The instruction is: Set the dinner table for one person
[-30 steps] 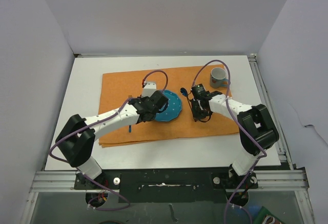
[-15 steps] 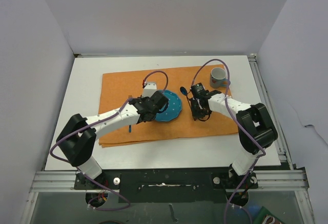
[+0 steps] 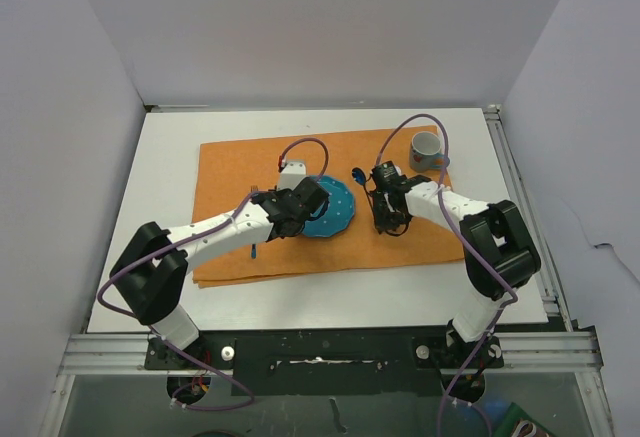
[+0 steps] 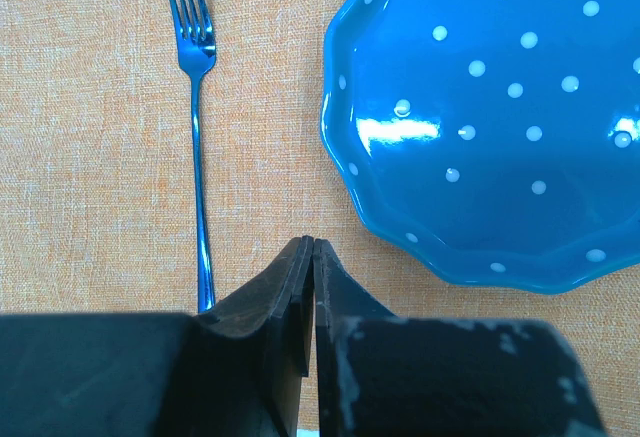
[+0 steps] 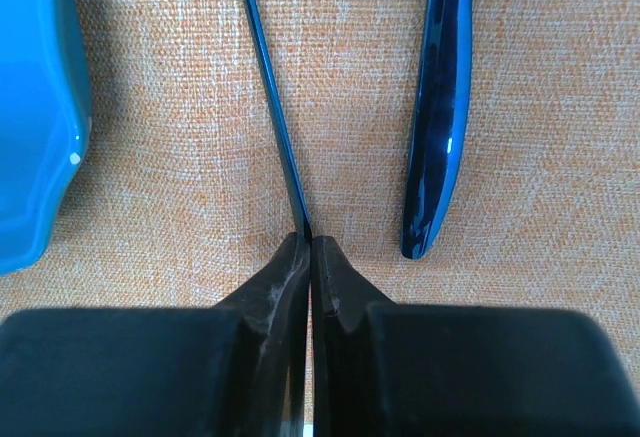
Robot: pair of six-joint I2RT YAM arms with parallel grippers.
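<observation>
The dinner table carries an orange cloth with a blue dotted plate in its middle. Just right of the plate, my right gripper is shut on the near end of a thin blue spoon handle; the spoon's bowl points to the far side. A blue knife handle lies on the cloth right of the spoon. My left gripper is shut and empty above the cloth, between a blue fork and the plate.
A grey mug stands at the cloth's far right corner. White walls close in the table on three sides, and a metal rail runs along the near edge by the arm bases.
The right gripper has edged slightly left and farther with the spoon, whose bowl moved the same way. The left arm has not moved.
</observation>
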